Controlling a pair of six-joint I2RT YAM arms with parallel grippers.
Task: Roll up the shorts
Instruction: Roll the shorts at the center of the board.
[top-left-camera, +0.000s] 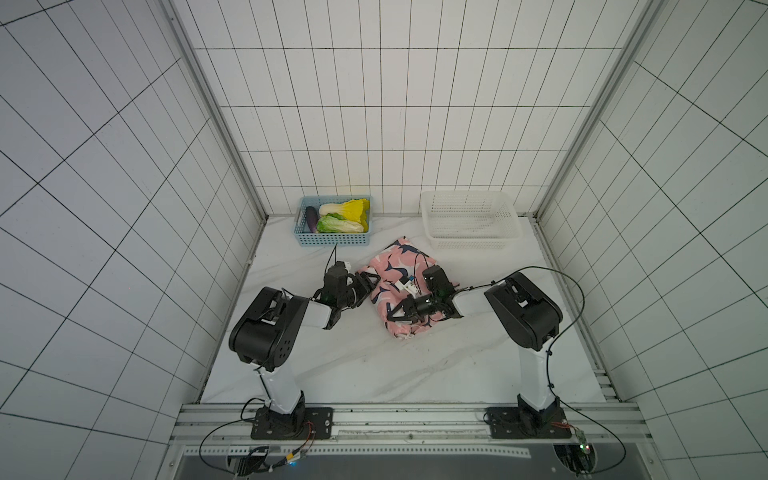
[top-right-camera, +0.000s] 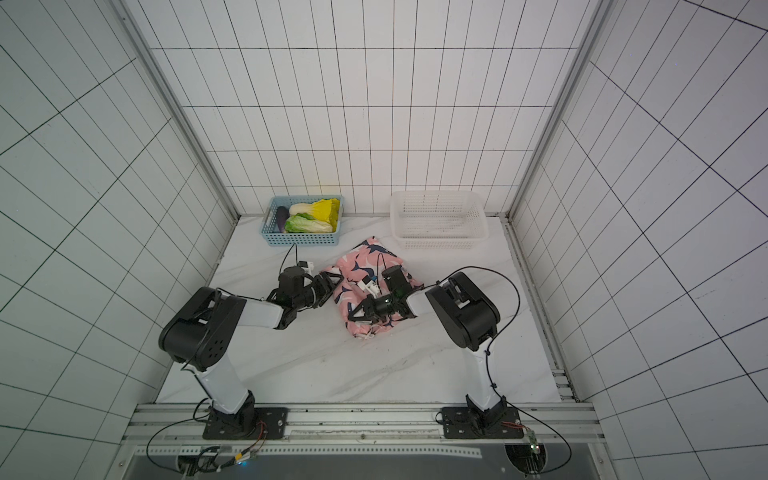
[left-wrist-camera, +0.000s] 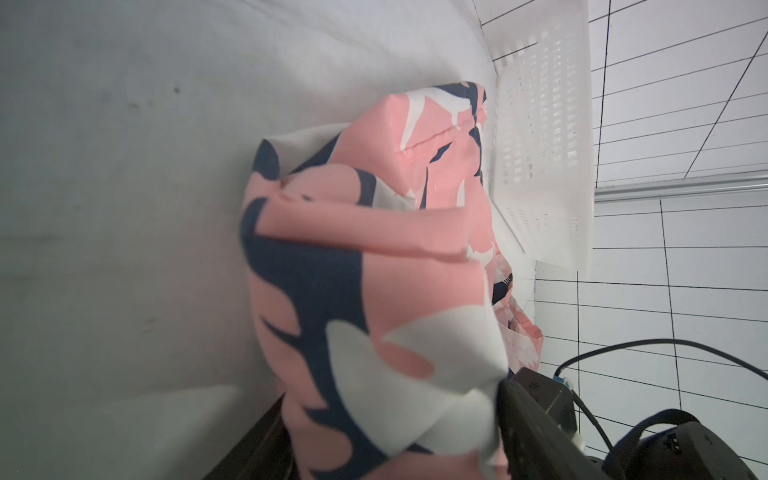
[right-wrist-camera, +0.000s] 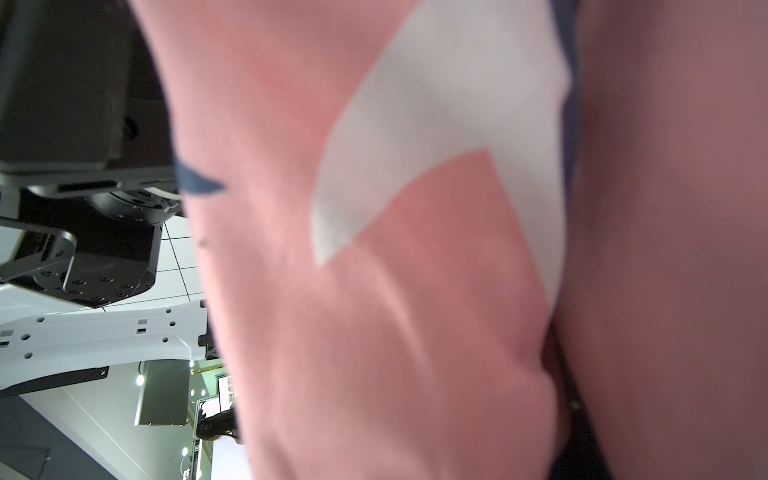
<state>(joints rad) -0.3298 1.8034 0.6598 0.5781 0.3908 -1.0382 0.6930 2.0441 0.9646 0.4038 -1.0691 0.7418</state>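
Pink cloth, both top views: the shorts (top-left-camera: 390, 262) (top-right-camera: 365, 257) lie bunched in the middle of the marble table (top-left-camera: 353, 365). Their long axis runs from the near, drawstring end away toward the far wall.
Left gripper, both top views: the left gripper (top-left-camera: 368, 286) (top-right-camera: 332, 284) meets the cloth's left edge about halfway along its length.
Right gripper, both top views: the right gripper (top-left-camera: 392, 316) (top-right-camera: 353, 316) lies over the near end, pointing across the fabric.
Relation for the coming move: both arms touch the cloth and the right one is at the near end. Any roll would likely travel along the long axis, away from the arm bases.
Containers, both top views: the blue basket (top-left-camera: 332, 243) (top-right-camera: 299, 239) holds an eggplant (top-left-camera: 311, 219) and two cabbages (top-left-camera: 345, 224). The white basket (top-left-camera: 469, 243) (top-right-camera: 440, 241) looks empty and sits near the shorts' far tip, not touching it.
Left wrist view: a thick fold of the shorts (left-wrist-camera: 374, 257) fills the space ahead, with a dark finger (left-wrist-camera: 253, 440) on each side of it. The fingers appear well apart, but a grip cannot be confirmed. The white basket (left-wrist-camera: 540, 145) lies beyond.
Right wrist view: pink fabric (right-wrist-camera: 374, 332) presses up against the lens. The fingers are all but closed, seemingly pinching a fold.
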